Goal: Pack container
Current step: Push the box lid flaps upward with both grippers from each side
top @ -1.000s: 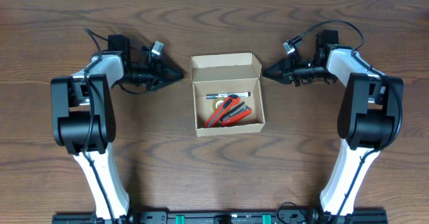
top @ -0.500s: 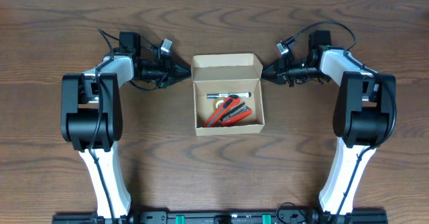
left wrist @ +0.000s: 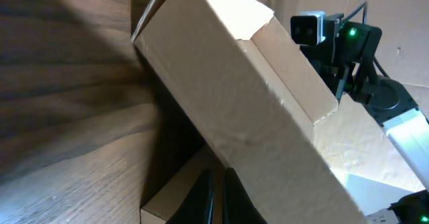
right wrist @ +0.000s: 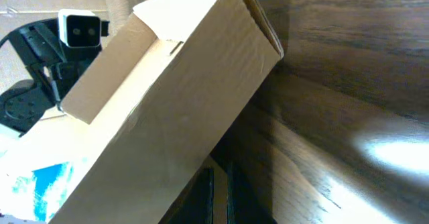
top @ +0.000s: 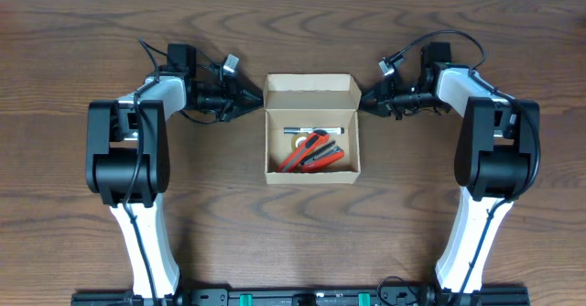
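Container (top: 311,88) touched by closed left end effector (top: 258,103), right end effector (top: 363,102).

**Dark wood-grain table (top: 293,224) bearing one open cardboard container (top: 309,87).**
The container sits flat on the tabletop between the left gripper (top: 257,104) and the right gripper (top: 363,102), with its rear corners just beside their tips and its body nearer the arm bases.

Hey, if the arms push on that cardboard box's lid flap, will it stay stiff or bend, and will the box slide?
The lid flap is thin cardboard on a folded hinge, so it will probably swing or buckle rather than resist. The box holds only a few small items on a smooth table, so it looks light and likely slides.
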Robot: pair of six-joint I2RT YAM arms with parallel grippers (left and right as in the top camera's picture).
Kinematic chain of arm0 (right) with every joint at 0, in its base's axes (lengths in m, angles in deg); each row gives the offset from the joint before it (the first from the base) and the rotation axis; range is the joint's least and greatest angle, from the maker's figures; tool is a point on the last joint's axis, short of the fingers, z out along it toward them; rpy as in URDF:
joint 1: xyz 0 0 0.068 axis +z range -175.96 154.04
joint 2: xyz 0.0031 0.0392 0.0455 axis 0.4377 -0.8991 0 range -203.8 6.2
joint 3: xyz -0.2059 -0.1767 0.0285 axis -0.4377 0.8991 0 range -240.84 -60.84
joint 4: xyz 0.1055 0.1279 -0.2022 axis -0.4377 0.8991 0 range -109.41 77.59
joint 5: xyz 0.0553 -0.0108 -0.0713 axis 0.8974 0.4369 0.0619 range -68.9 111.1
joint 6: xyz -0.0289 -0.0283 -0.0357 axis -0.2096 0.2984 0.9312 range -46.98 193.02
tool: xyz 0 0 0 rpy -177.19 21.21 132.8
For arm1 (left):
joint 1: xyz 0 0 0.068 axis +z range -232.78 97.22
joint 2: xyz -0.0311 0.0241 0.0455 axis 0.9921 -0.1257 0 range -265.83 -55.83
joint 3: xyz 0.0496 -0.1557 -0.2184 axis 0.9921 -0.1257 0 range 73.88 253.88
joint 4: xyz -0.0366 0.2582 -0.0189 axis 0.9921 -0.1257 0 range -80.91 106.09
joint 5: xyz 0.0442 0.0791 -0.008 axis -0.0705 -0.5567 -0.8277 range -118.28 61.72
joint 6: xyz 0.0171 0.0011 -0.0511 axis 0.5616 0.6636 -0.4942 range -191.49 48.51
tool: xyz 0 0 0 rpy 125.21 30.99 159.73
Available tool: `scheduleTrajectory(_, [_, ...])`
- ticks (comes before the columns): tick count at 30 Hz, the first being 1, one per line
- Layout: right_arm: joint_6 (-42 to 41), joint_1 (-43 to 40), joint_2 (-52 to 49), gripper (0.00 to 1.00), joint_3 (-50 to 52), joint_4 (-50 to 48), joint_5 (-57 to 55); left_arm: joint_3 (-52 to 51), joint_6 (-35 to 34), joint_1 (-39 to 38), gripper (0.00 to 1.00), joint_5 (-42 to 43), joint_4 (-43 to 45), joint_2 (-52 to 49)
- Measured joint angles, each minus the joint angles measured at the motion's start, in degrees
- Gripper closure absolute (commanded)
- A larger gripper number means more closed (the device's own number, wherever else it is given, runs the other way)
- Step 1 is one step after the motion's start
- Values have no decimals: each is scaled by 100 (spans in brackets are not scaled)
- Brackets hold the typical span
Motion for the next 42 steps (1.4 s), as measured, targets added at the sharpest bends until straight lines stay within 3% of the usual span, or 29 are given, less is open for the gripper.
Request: scheduleTrajectory(42, [94,63,-310,99,0,-275,684,0,24,-101,94,131,212,-433])
